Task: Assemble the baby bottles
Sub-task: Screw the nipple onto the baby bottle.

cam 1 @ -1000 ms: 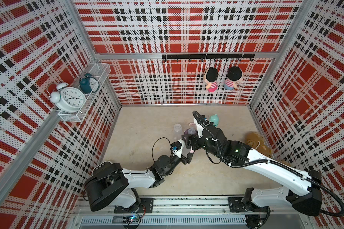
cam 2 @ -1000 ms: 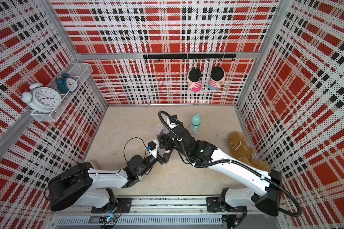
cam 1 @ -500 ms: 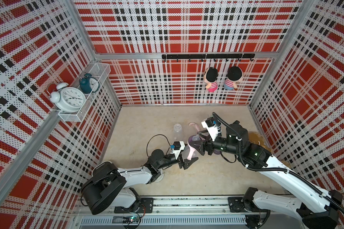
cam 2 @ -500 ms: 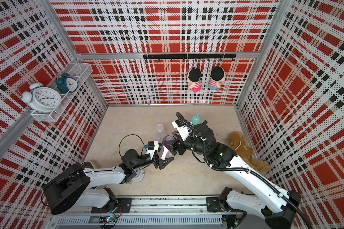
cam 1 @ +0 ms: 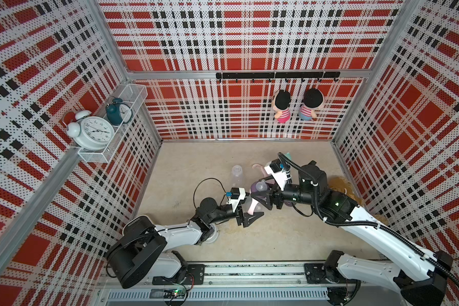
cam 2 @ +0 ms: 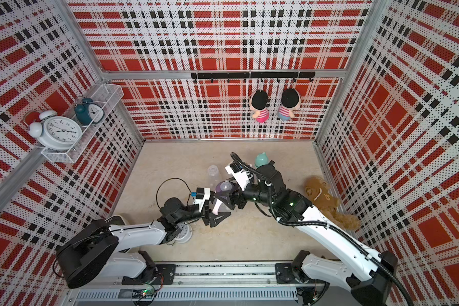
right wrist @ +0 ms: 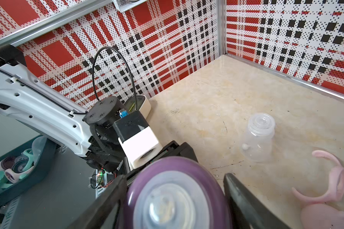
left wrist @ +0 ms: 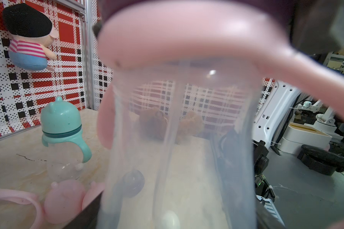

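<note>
Right wrist view first: the right end effector (right wrist: 175, 175) has its two black fingers (right wrist: 244, 198) closing on the purple nipple collar (right wrist: 177, 200), one on either side, with the clear nipple facing us. In both top views we see it meet the left end effector (cam 1: 249, 212) over the middle of the tabletop (cam 1: 196, 164).

The left end effector is closed tight on the clear bottle (left wrist: 177, 148), which fills the left wrist view. We can see the pink two-handled ring (left wrist: 187, 39) around its neck, and the purple collar sits right against the top of that ring. We cannot tell whether the collar is threaded on.

Beyond the two arms, a bare clear bottle (right wrist: 258, 138) stands upright on the tabletop. A loose pink ring (right wrist: 338, 178) lies just beside it, and a pink eared cap (left wrist: 64, 200) lies next to that. The teal bottle (left wrist: 61, 123) stands capped, nearer the back wall. Over by the right wall lies the brown plush toy (cam 2: 321, 196).
</note>
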`<state>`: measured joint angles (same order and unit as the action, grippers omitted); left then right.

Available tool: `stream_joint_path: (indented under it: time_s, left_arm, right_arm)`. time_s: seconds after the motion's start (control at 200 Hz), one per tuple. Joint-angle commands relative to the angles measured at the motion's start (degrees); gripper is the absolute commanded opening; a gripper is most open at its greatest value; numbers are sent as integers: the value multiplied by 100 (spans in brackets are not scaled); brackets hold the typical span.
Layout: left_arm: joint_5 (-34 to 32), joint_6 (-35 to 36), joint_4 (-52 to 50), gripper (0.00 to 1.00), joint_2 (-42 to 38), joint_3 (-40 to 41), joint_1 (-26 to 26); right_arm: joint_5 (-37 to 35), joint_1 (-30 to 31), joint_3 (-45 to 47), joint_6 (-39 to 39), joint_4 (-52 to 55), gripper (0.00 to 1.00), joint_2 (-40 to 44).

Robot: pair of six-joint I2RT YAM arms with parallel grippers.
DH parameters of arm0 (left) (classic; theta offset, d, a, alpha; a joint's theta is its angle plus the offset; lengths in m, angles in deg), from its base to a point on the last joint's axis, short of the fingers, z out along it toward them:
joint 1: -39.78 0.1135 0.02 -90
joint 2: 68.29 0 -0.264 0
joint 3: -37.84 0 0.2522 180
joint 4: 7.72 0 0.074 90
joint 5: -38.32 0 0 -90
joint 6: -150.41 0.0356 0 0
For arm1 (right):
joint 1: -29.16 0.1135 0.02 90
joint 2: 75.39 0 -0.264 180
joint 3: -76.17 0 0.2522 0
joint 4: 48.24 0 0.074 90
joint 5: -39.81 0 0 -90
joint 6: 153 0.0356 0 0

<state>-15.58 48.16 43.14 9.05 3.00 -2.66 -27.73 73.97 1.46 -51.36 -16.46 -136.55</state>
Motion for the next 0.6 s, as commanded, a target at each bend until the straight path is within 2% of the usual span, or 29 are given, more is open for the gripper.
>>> stream_joint_path:
  time_s: [0.0,0.105,0.266,0.351,0.596]
  left_arm:
    - [108,-41,217,0,50,-190,42]
    - [91,-41,217,0,77,-193,42]
    - [48,-41,208,0,110,-199,42]
    - [-144,-32,172,0,98,-184,34]
    - [-2054,379,-99,0,-70,-102,-284]
  right_arm:
    - [-101,-27,-12,-157,-125,80,71]
    - [-145,-26,-44,-162,-82,73,48]
    - [-224,-26,-31,-164,-72,71,6]
    - [-288,-32,-18,-67,-85,66,-7]
    - [-1012,30,60,509,-143,42,-130]
